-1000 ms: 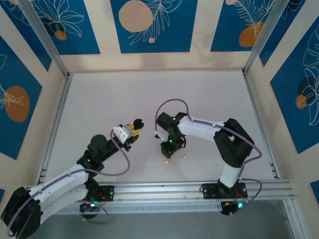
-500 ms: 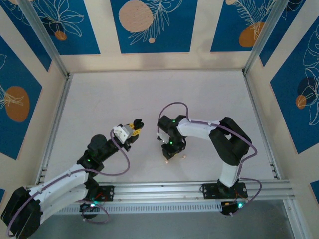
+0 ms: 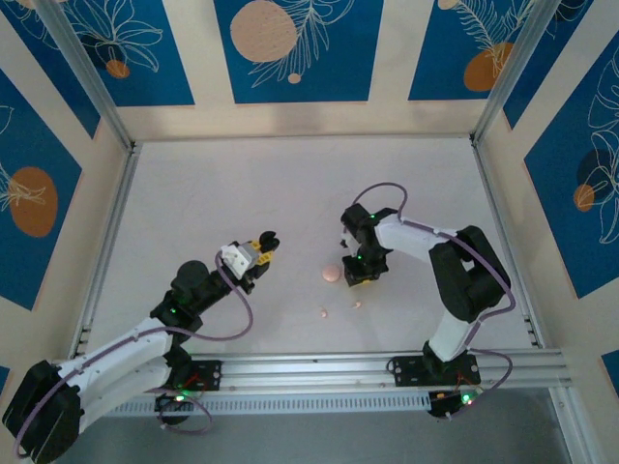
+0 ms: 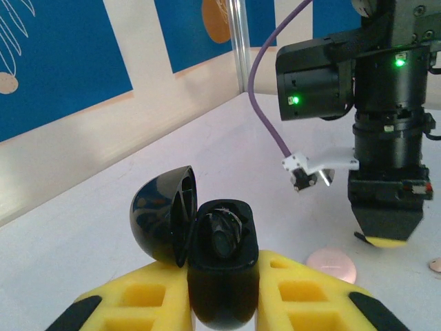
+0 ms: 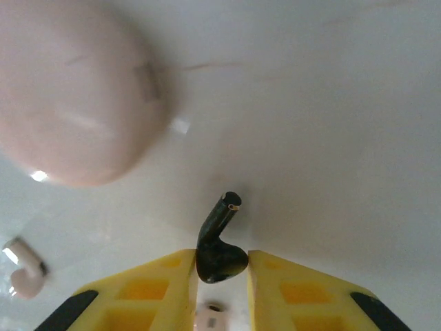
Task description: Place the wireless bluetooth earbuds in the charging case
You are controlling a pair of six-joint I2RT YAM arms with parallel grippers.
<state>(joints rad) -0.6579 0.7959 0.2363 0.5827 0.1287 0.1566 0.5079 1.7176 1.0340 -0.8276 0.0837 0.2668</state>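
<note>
My left gripper is shut on the black charging case, held upright between its yellow fingers with the lid flipped open to the left. From above, that gripper sits left of centre. My right gripper is shut on a black earbud whose stem points away from the jaws, just above the table. From above, the right gripper hangs beside a closed pink case. Two pale pink earbuds lie loose on the table nearer the arms.
The pink case lies left of the held bud, and one pink bud lies at the lower left. In the left wrist view the right arm's wrist stands close, past the pink case. Metal frame rails border the white table.
The right gripper has moved right and away from the arm bases, uncovering the pink case, and its jaws have narrowed onto the black earbud. The left arm has not moved.
</note>
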